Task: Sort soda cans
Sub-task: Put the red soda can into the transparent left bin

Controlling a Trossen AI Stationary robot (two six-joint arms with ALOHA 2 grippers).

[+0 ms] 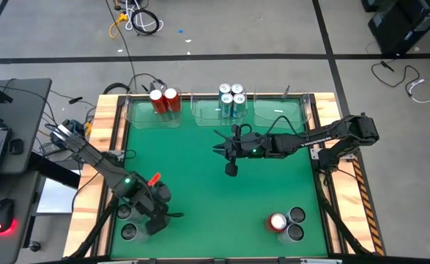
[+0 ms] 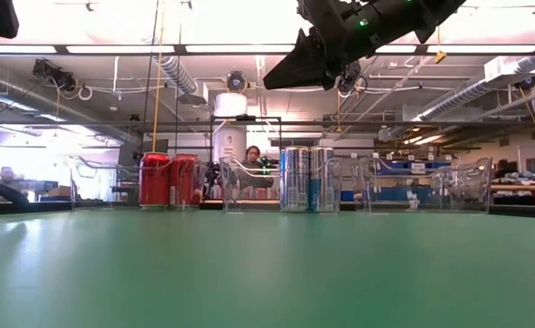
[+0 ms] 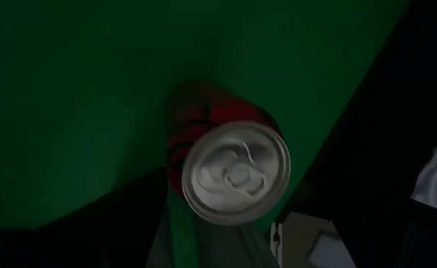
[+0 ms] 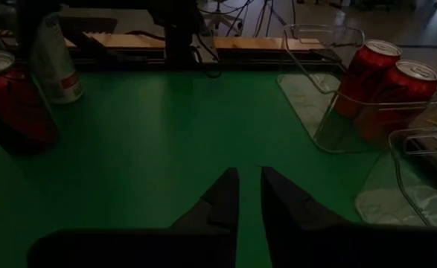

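My left gripper (image 1: 156, 211) points down at the table's near left corner, over a red soda can (image 3: 229, 167) that stands below its fingers. In the high view the gripper hides this can. Two more cans (image 1: 127, 223) stand just left of it. My right gripper (image 4: 249, 190) is shut and holds nothing. It hovers above mid-table (image 1: 218, 147), pointing toward the left edge. Two red cans (image 1: 164, 99) stand in the far left clear bin and four blue-and-white cans (image 1: 231, 101) in the middle bin. One red and two grey cans (image 1: 288, 222) stand near right. My left gripper comes at the red can from above, fingers pointing down, open and still just above the can's silvery top. The can stands upright with its base on the green table.
Three clear bins line the far edge; the right one (image 1: 280, 111) shows no cans. Wooden rails (image 1: 105, 147) border the green table. The broad middle (image 1: 200, 191) of the table is bare green. A person sits far behind the bins (image 2: 252, 155).
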